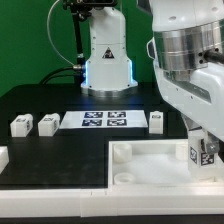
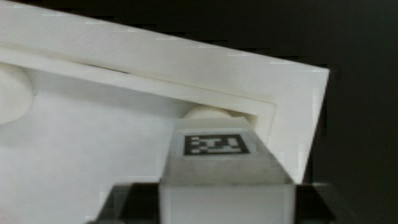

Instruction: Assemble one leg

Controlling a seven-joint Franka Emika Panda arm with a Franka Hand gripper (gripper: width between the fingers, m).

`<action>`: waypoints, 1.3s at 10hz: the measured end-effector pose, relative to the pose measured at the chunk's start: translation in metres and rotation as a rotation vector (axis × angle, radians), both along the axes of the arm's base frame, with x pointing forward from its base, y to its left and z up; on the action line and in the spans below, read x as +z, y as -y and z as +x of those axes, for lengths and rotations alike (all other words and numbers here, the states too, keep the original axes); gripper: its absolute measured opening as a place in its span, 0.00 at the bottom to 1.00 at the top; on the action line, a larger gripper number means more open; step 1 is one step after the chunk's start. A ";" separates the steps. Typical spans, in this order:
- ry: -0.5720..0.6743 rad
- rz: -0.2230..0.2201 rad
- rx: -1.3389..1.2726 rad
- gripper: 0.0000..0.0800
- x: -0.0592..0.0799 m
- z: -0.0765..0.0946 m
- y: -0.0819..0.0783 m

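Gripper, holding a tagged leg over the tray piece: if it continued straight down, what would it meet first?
Probably the corner socket of the white tray piece: the leg in the gripper sits right above it, though the remaining gap is unclear.

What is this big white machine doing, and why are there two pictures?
It is a robot arm with a two-finger gripper. One picture comes from a camera standing nearby; the other from a camera on the arm's wrist, looking down. The gripper holds a small white plastic block with a black-and-white tag, a leg, at a corner of the large white square tray-like piece. On the black table lie three more legs and a flat white marker board.
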State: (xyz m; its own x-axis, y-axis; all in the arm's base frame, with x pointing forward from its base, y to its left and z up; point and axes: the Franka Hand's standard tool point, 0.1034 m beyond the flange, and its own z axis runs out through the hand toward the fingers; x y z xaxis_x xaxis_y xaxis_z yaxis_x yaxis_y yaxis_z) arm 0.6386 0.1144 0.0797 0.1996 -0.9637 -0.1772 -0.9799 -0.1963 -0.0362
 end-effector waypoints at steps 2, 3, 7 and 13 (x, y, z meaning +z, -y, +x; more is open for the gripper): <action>0.014 -0.001 0.071 0.65 0.000 0.000 -0.001; 0.087 -0.029 0.348 0.65 -0.003 0.001 -0.002; 0.151 -0.035 0.812 0.81 -0.005 -0.001 -0.002; 0.239 -0.122 1.339 0.68 -0.006 0.000 -0.005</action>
